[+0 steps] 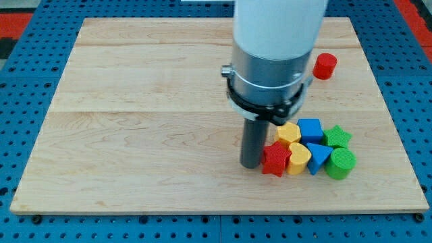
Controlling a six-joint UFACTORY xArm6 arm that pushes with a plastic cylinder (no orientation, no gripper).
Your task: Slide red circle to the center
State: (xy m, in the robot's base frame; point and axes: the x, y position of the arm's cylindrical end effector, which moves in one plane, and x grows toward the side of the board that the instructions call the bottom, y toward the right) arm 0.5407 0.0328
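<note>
The red circle (325,65) stands alone near the view's top right of the wooden board (135,121). My tip (252,165) rests on the board at lower centre-right, just left of a red star (275,159). The tip is far below and left of the red circle. The arm's white and grey body hides the board behind it.
A cluster of blocks lies right of the tip: the red star, a yellow heart (298,158), a yellow block (289,132), a blue cube (310,129), a blue triangle (317,158), a green star (337,137) and a green cylinder (340,164).
</note>
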